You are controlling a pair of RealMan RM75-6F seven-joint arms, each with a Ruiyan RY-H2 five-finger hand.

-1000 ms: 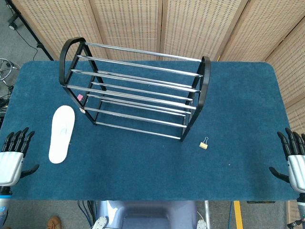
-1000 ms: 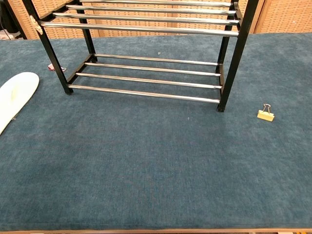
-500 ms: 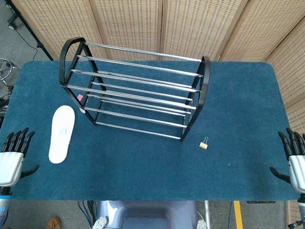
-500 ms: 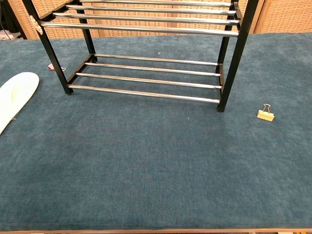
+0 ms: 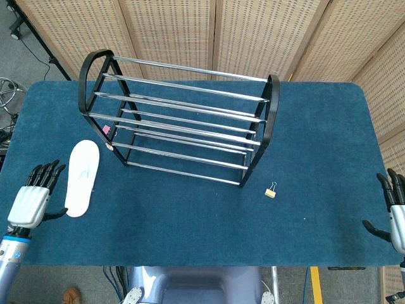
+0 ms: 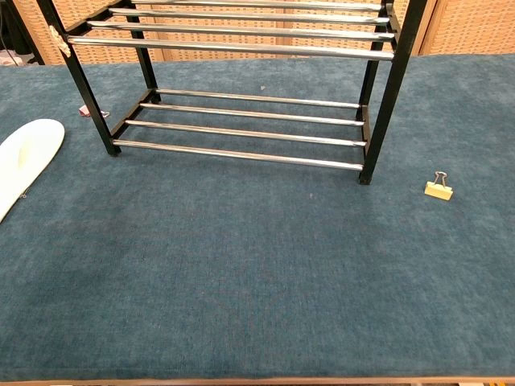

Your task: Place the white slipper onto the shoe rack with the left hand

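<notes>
The white slipper (image 5: pixel 82 177) lies flat on the blue table, left of the black shoe rack (image 5: pixel 180 120) with chrome bars. The chest view shows the slipper (image 6: pixel 24 161) at the left edge and the rack's lower bars (image 6: pixel 241 129). My left hand (image 5: pixel 33 199) hovers just left of the slipper's near end, fingers spread, holding nothing. My right hand (image 5: pixel 395 215) sits at the table's near right corner, partly cut off by the frame, fingers apart and empty. Neither hand shows in the chest view.
A small binder clip (image 5: pixel 271 190) lies on the blue table (image 5: pixel 190 215) near the rack's right foot, also the binder clip (image 6: pixel 438 187) in the chest view. A small pink item (image 5: pixel 106 129) sits by the rack's left leg. Wicker screens stand behind.
My left hand has moved right and forward, closer to the slipper's near end. My right hand has slid slightly further right, toward the frame edge. The slipper has not moved.
</notes>
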